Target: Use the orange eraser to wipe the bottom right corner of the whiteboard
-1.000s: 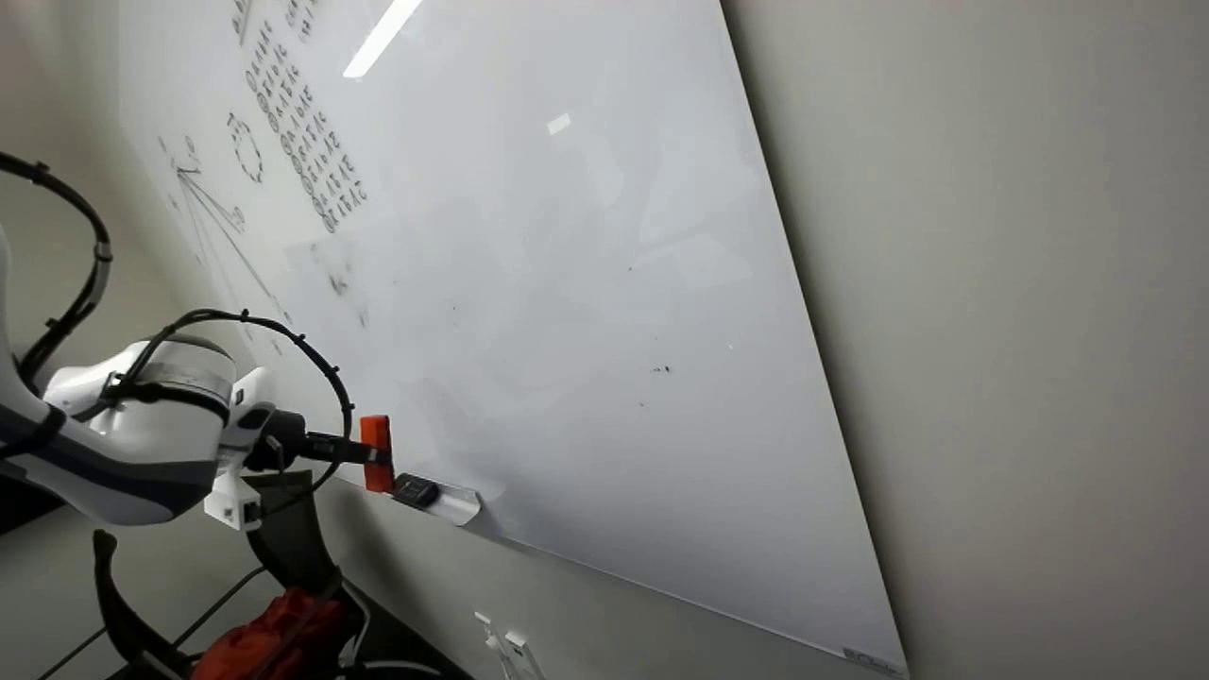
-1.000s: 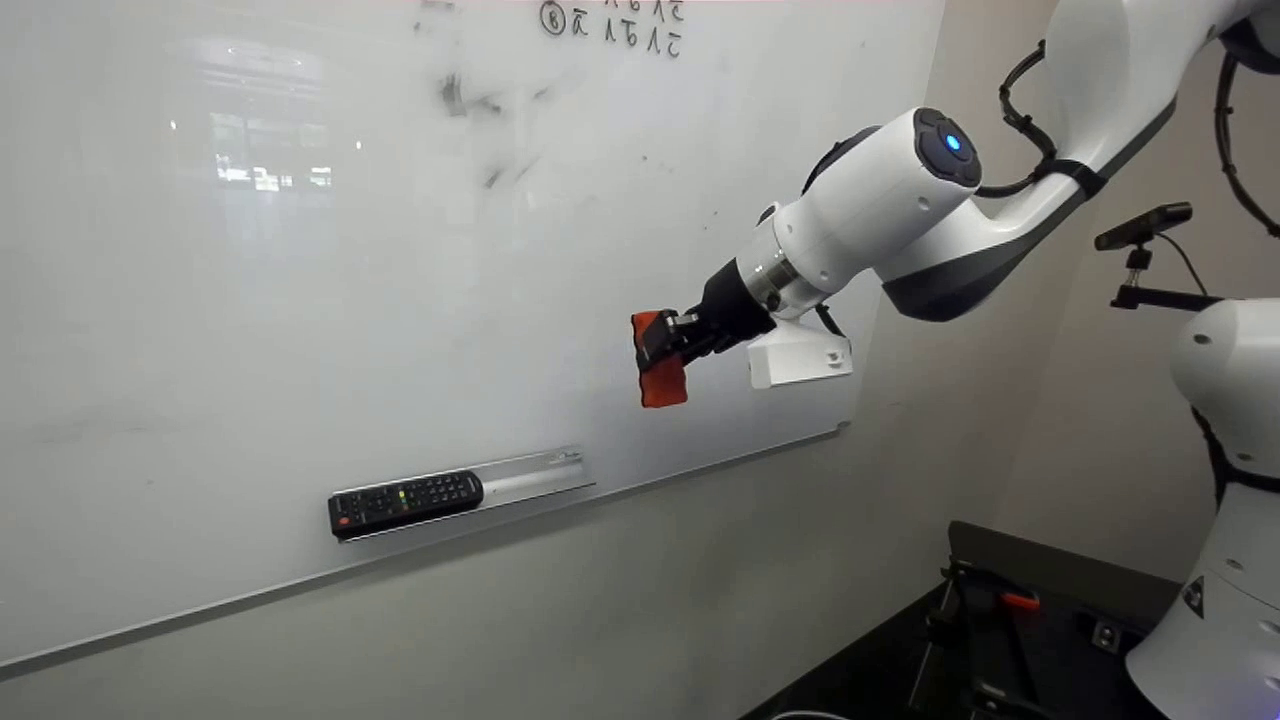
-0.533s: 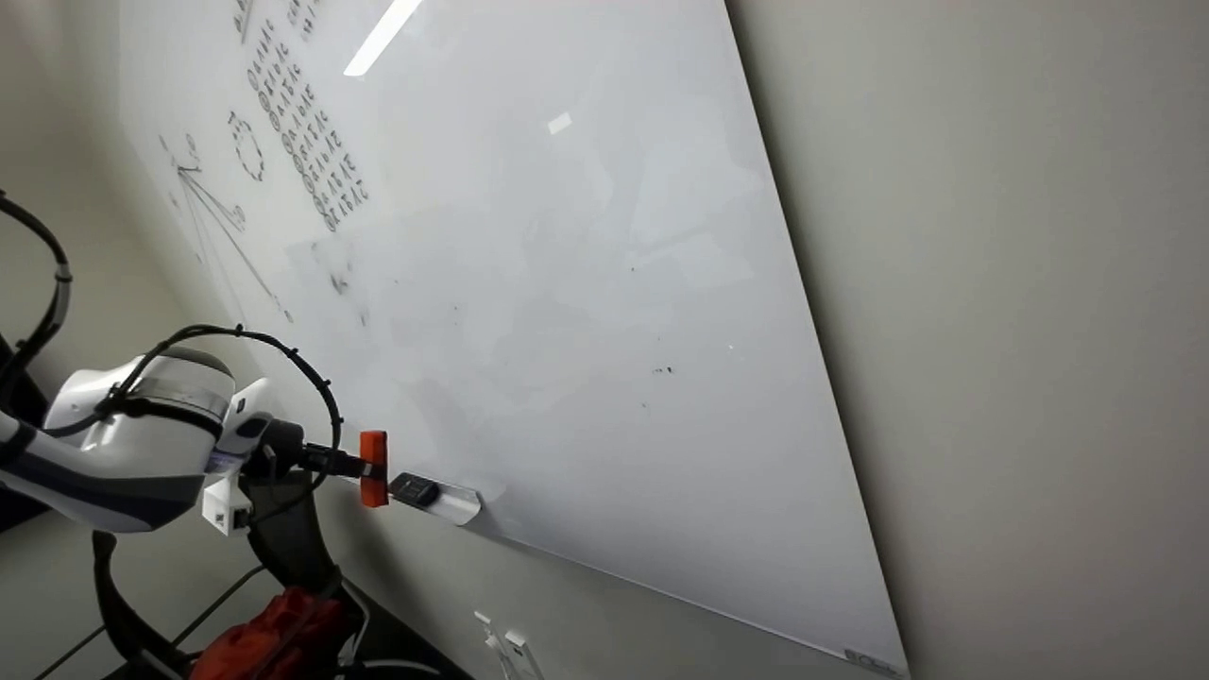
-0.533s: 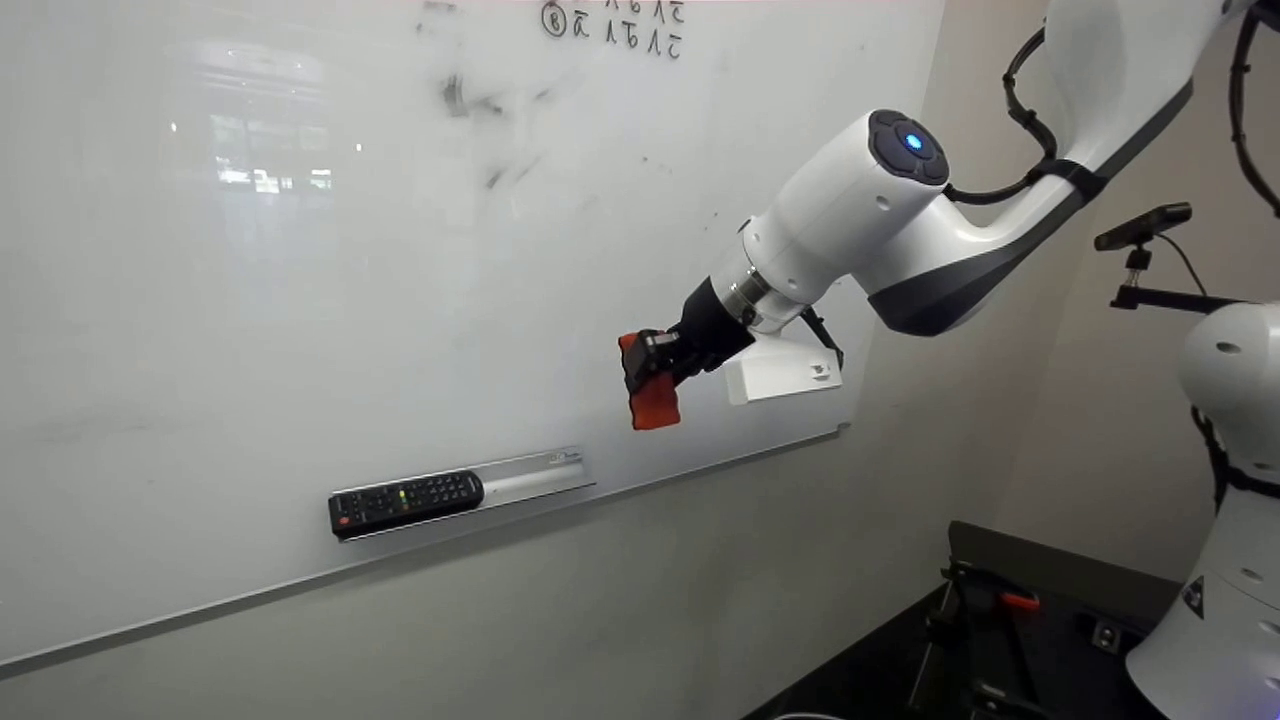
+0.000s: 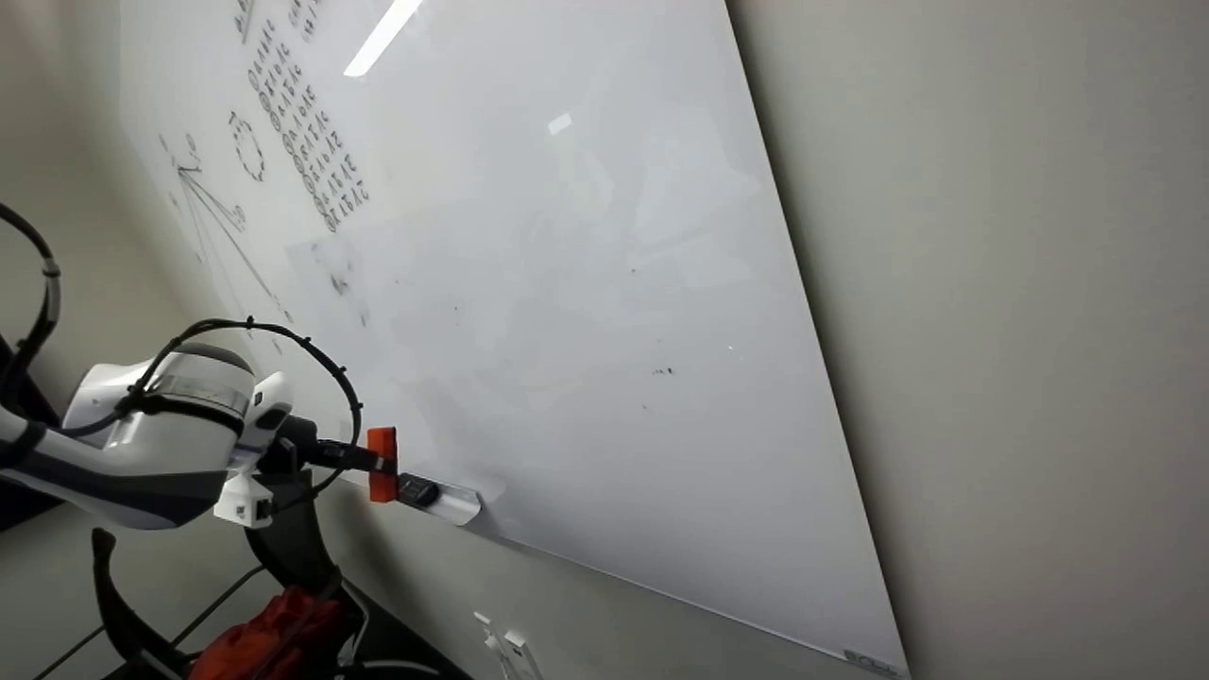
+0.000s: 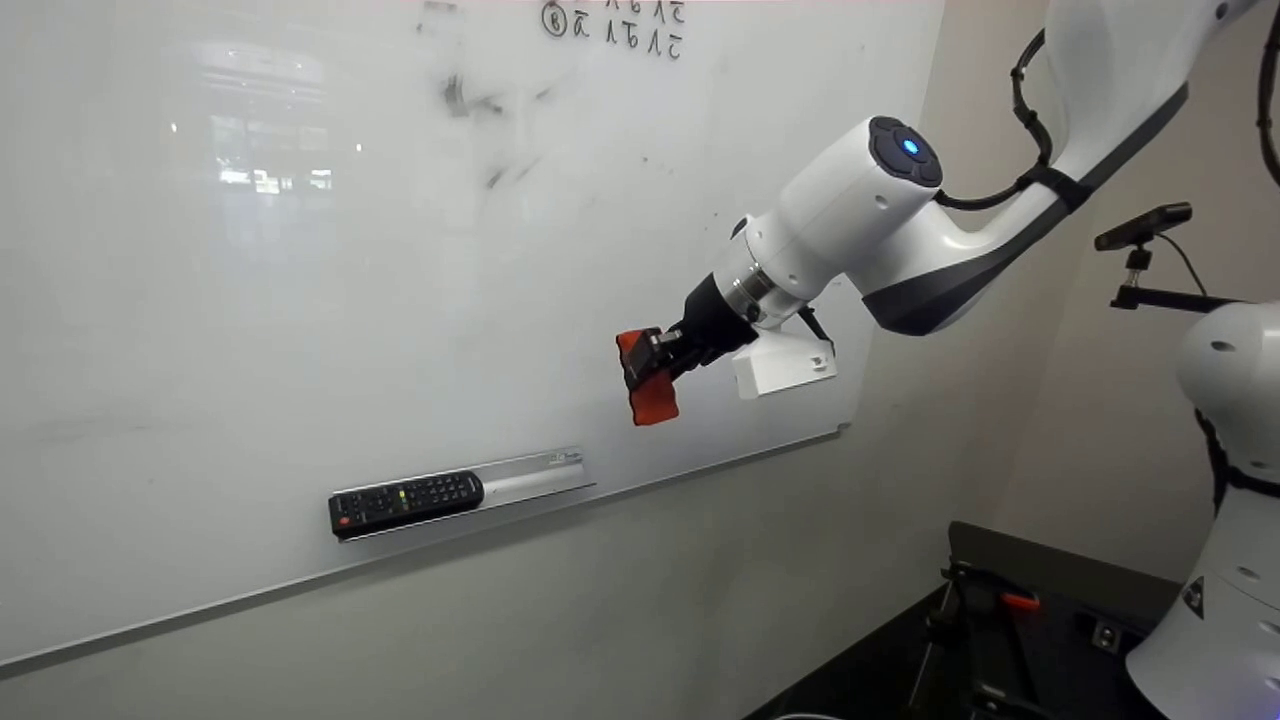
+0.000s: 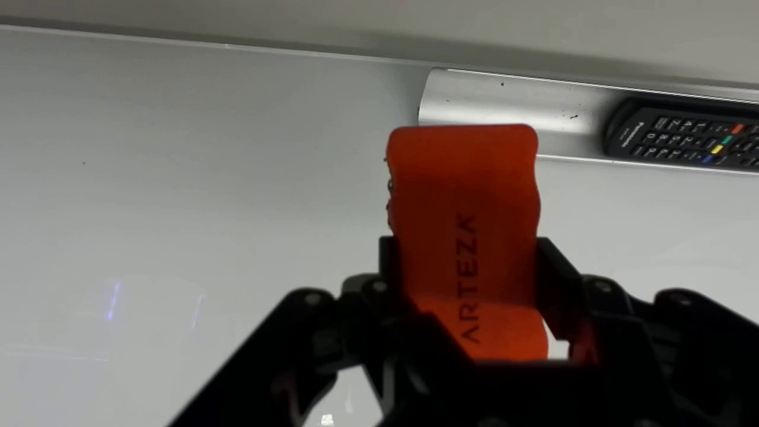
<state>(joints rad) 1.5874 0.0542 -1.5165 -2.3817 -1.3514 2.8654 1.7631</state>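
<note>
My gripper (image 7: 465,261) is shut on the orange eraser (image 7: 462,178), its black fingers (image 7: 554,279) against the two long sides. The eraser is a red-orange block lettered ARTEZA, held roughly upright and slightly tilted. Both exterior views show the eraser (image 5: 382,442) (image 6: 655,400) standing off the glossy whiteboard (image 5: 567,283) (image 6: 350,300), with a gap to its surface. In an exterior view the gripper (image 6: 650,360) appears above and right of the tray's end. The whiteboard's bottom right corner (image 6: 843,427) lies farther right and lower.
A narrow metal tray (image 6: 530,480) on the lower board bears a black remote (image 6: 405,502). Dark smudges (image 6: 455,95) and small specks (image 5: 664,370) mark the board. Wall outlets (image 5: 518,647) sit below its edge. A red bundle (image 5: 274,633) is at lower left in an exterior view.
The gripper with the eraser has moved down and a little left in an exterior view, then risen very slightly over the last half second. The grip is unchanged.
</note>
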